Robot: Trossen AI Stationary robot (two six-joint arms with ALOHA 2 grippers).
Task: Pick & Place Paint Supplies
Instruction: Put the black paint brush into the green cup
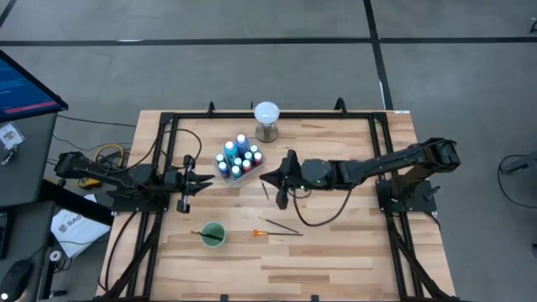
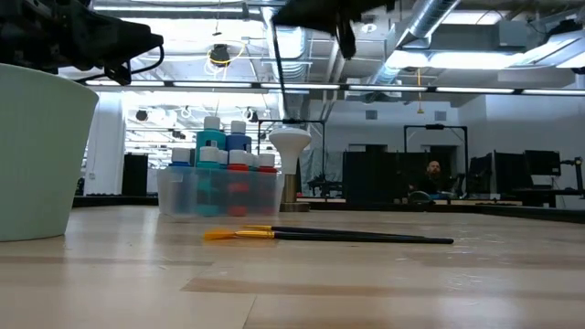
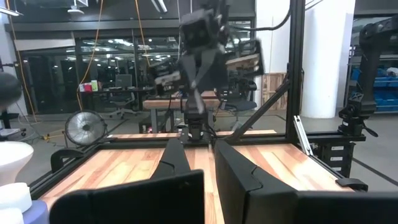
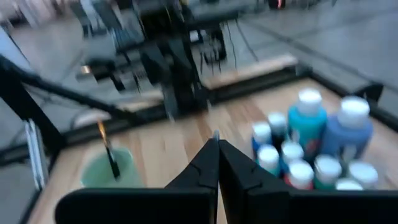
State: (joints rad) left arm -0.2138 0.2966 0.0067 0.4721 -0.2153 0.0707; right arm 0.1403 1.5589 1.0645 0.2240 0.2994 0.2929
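Right claw (image 1: 279, 201) first: we see it raised above the middle of the table, just right of the bottles, fingers pressed together around a thin dark brush (image 2: 277, 64) that hangs down from them in the low view; the right wrist view shows the two fingers meeting with almost no gap. Our left claw (image 1: 186, 204) waits over the left side of the table, its fingers closed and holding nothing. We count about ten white-capped paint bottles (image 1: 238, 158), blue, teal and red, standing together in a clear tray (image 2: 219, 196) toward the far middle, just near the white bulb on its stand (image 1: 267, 120). A green cup (image 1: 213, 235) sits near the front left with one brush (image 4: 109, 149) already standing in it. Two more brushes lie flat on the wood to the right of the cup, an orange-tipped one (image 1: 259, 232) and a dark one (image 1: 281, 226) beside it. We judge the job partly done: one brush is placed, one is in the air, two remain on the table, and the bottles look already gathered.
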